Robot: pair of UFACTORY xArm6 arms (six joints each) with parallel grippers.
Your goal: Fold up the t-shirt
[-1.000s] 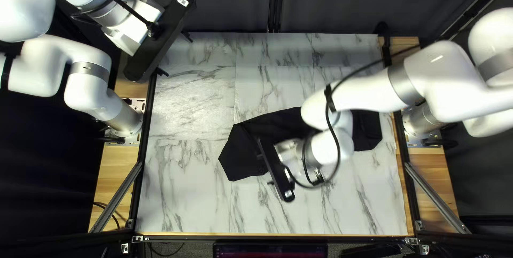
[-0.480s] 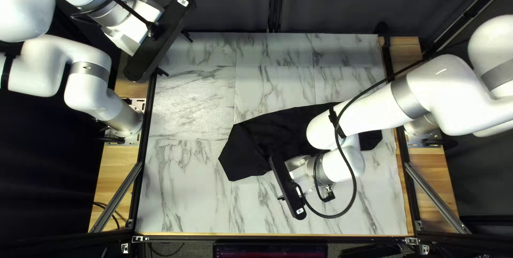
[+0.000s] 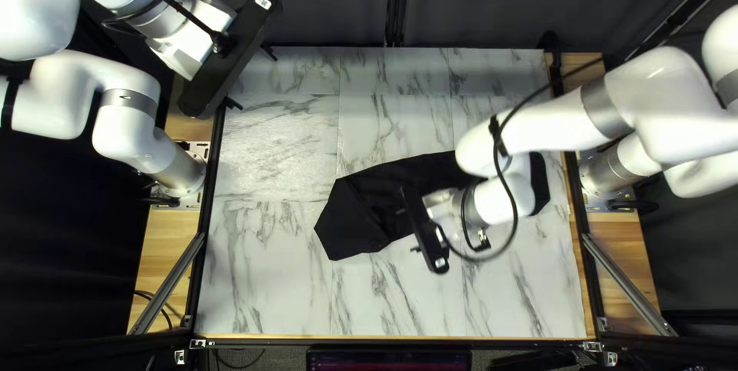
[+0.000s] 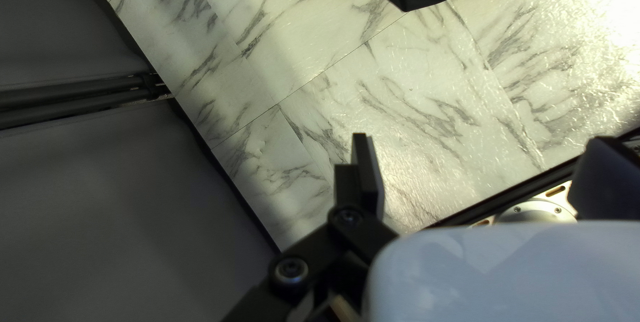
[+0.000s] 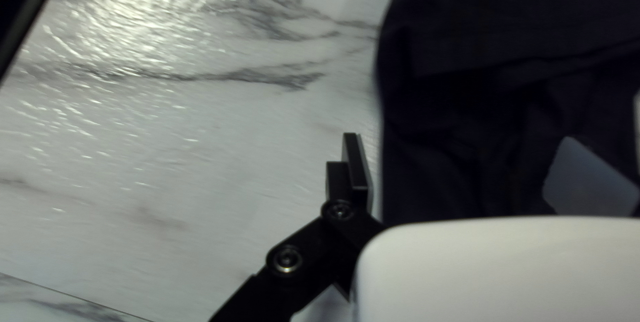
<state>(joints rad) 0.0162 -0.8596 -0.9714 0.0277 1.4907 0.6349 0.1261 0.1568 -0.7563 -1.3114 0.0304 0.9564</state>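
Fingers (image 3: pixel 416 249) wide apart near t-shirt (image 3: pixel 347 221)

Black cloth t-shirt (image 3: pixel 346 221): partly hidden behind the white right arm (image 3: pixel 550 121) in the top left view; cut off by the edge in both wrist views. Right gripper (image 3: pixel 407 230): slightly blurred. White left arm (image 3: pixel 58 94): cut off, top left view's edge.

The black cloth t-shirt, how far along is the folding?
Partway, apparently: the t-shirt already lies as a long, narrow strip, though the white right arm hides part. Nothing is in hand: the black right end effector is open by the t-shirt's edge, the black left end effector open, away from it. Probably left: folding that strip shorter.
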